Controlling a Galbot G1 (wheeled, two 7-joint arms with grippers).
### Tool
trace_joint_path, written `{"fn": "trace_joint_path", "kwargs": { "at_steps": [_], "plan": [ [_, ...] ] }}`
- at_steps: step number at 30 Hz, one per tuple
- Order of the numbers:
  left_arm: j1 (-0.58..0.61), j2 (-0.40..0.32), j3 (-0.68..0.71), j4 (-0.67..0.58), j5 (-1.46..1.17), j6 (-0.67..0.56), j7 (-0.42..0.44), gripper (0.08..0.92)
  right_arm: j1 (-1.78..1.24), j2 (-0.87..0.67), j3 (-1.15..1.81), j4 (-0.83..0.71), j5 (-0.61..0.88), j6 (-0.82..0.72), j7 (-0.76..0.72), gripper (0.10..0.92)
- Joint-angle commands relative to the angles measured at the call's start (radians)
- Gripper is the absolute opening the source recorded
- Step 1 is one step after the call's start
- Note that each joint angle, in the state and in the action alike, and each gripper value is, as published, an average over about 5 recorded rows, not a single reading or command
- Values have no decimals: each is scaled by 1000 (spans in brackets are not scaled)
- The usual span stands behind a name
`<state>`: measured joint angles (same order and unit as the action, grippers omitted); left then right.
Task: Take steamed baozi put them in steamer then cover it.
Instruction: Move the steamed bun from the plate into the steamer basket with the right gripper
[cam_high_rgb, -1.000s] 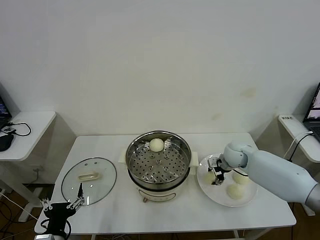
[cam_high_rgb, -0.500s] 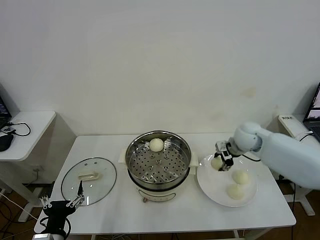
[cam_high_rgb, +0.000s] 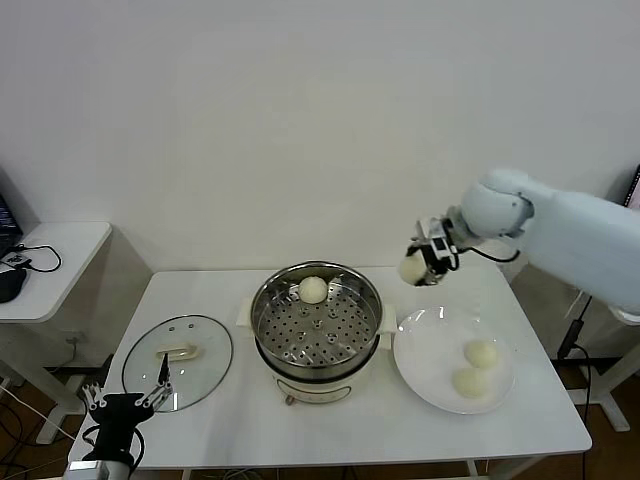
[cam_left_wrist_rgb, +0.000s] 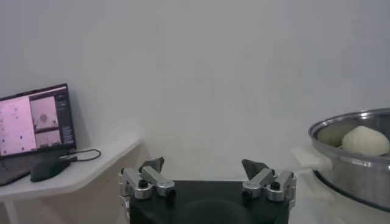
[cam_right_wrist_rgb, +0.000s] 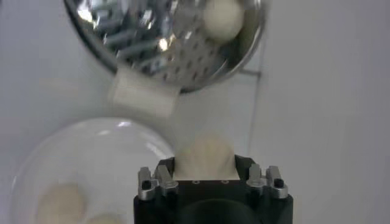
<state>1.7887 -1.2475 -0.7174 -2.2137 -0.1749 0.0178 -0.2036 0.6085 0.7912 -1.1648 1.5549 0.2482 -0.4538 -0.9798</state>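
One cream bun (cam_high_rgb: 313, 289) is sitting at twelve o'clock inside the shiny steamer (cam_high_rgb: 318, 360); another (cam_high_rgb: 411, 268) is hanging at two o'clock above it; the glass lid (cam_high_rgb: 178, 360) is lying flat at nine o'clock.

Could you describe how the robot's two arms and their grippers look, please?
The right arm has a smooth, rounded pale blue-white shell with a ball-like wrist joint. The right gripper is black with silver metal parts. The left gripper has a black body, silver finger links with dark screws, and dark pointed fingertips.
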Motion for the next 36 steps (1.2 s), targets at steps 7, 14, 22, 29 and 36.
{"fn": "trace_joint_path", "kwargs": {
  "at_steps": [7,14,22,29,36],
  "plan": [
    [-8,1,-21,1,-9,1,-1,823,-90,412,-16,-151,176,-129,117,628],
    [-9,-8,-34,-5,-10,3,0,823,-173,527,-19,-252,207,-165,167,628],
    [-13,-17,-40,-3,-13,3,0,823,-224,570,-13,-304,198,-177,186,630],
    [-16,-20,-39,1,-13,3,0,823,-242,592,-12,-324,189,-183,193,631],
    [-17,-19,-38,7,-15,2,-1,823,-247,597,-14,-336,175,-184,185,642]
  ]
}}
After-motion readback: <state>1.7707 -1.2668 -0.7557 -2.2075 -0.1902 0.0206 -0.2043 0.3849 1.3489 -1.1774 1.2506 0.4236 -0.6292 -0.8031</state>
